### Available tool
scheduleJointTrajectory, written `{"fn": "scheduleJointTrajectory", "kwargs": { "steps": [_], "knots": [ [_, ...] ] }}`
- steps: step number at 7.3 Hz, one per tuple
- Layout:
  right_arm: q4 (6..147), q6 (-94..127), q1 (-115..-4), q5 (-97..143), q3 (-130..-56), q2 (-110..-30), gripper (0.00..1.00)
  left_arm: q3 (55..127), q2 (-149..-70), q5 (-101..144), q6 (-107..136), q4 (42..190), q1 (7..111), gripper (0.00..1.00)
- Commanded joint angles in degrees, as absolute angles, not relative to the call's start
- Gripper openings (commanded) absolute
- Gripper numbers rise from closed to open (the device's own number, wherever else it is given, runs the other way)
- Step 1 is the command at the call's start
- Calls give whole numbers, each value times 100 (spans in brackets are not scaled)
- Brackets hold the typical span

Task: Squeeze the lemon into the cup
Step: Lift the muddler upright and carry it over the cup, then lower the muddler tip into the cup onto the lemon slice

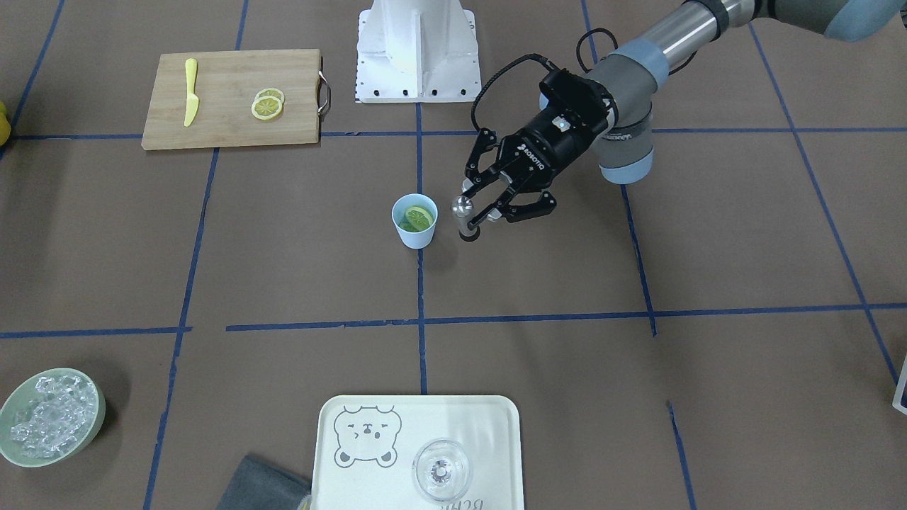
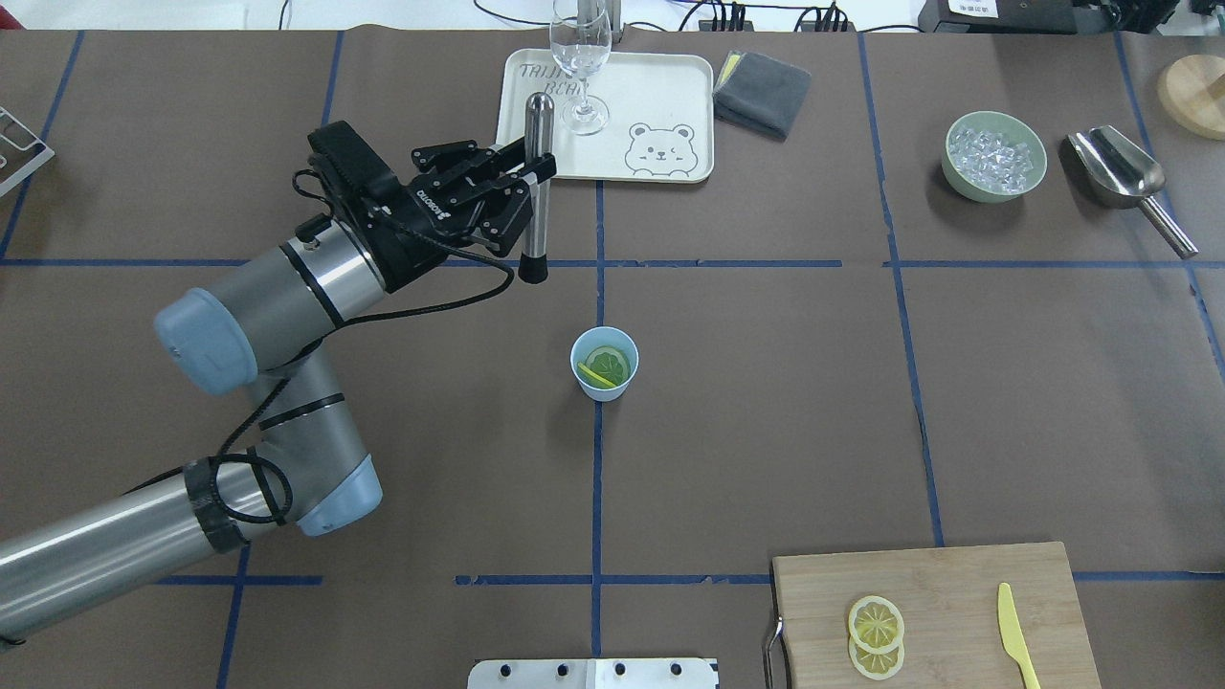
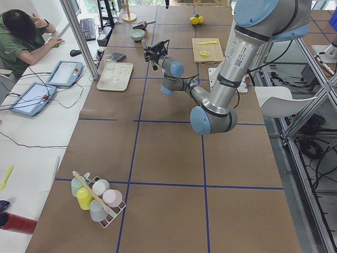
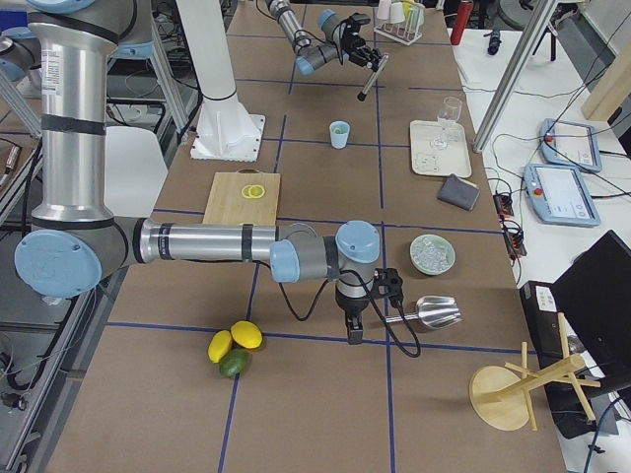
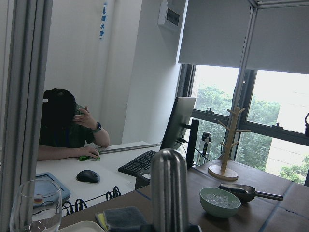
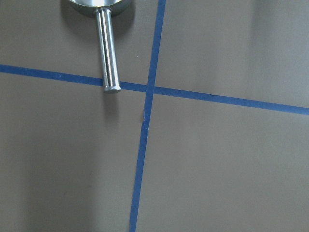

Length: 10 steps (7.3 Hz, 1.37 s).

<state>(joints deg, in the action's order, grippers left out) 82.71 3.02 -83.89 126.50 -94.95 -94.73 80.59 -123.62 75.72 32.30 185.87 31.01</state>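
The light-blue cup [image 2: 605, 385] stands upright mid-table with a lemon slice [image 2: 609, 364] lying inside it; both also show from the front, the cup [image 1: 415, 237] and the slice [image 1: 418, 217]. Two more lemon slices [image 2: 876, 632] overlap on the wooden board. My left gripper [image 2: 531, 177] hovers beside the cup toward the tray, shut on an upright steel muddler [image 2: 538, 201] with a black foot; the muddler [image 1: 464, 216] hangs just beside the cup's rim. My right gripper [image 4: 352, 330] shows clearly only in the right side view, low over the table by the scoop's handle; I cannot tell its state.
A cutting board [image 2: 957, 593] with a yellow knife [image 2: 1016, 636] lies at the near right. A bear tray [image 2: 660, 96] holds a stemmed glass [image 2: 580, 57]. A grey cloth [image 2: 761, 91], an ice bowl [image 2: 995, 158] and a steel scoop [image 2: 1124, 177] sit along the far side.
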Motion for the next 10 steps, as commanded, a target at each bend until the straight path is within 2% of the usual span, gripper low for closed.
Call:
{"fn": "scheduleJointTrajectory", "kwargs": {
  "steps": [1,4,10],
  "knots": [
    [8271,299,-8394,12647,-9483,-9475,100,7437,-12866,7086,3069,18984,2726,0],
    [8271,299,-8394,12647,-9483,-9475,100,7094,-13034,6715,2980,18984,2383,0],
    [8271,299,-8411,12647,-9483,-9475,100,7330,-12947,6759,2762,19274,2259,0]
  ]
}}
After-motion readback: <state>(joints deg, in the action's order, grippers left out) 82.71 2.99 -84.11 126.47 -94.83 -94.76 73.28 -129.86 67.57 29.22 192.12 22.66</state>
